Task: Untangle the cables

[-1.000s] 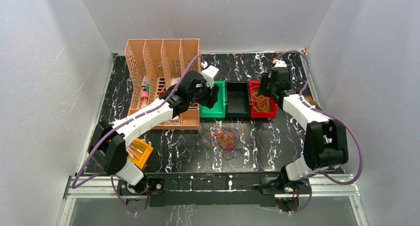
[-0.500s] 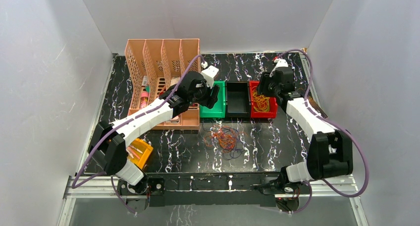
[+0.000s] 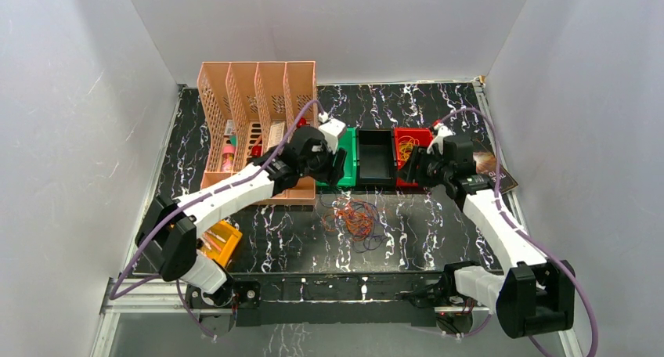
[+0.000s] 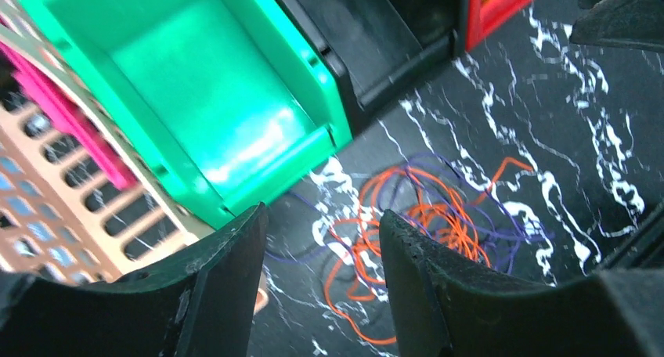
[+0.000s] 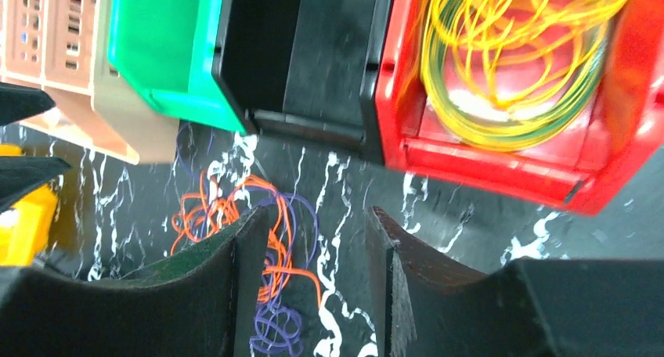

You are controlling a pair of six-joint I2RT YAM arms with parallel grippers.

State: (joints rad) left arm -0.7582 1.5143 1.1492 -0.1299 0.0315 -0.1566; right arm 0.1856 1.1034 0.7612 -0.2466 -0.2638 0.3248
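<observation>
Tangle between picks
Orange and dark cables (image 3: 356, 218) lie knotted at the middle of the counter (image 3: 438, 224), yellow ones (image 5: 509, 67) in the red bin (image 5: 501, 173) near the far edge. Left hand (image 4: 321, 220) and right hand (image 5: 317, 216) hover half-open, empty; next likely: descend, pinch one loop.

1. Top view: bright, even light, soft shadows on the worktop (image 3: 423, 224).
2. Left wrist view: glare patch inside the green bin (image 4: 196, 83).
3. Right wrist view: yellow cables (image 5: 501, 134) motion-blurred, glare beneath them.

White/blk arms (image 3: 229, 192), purple cables (image 3: 470, 109), blk jaws
</observation>
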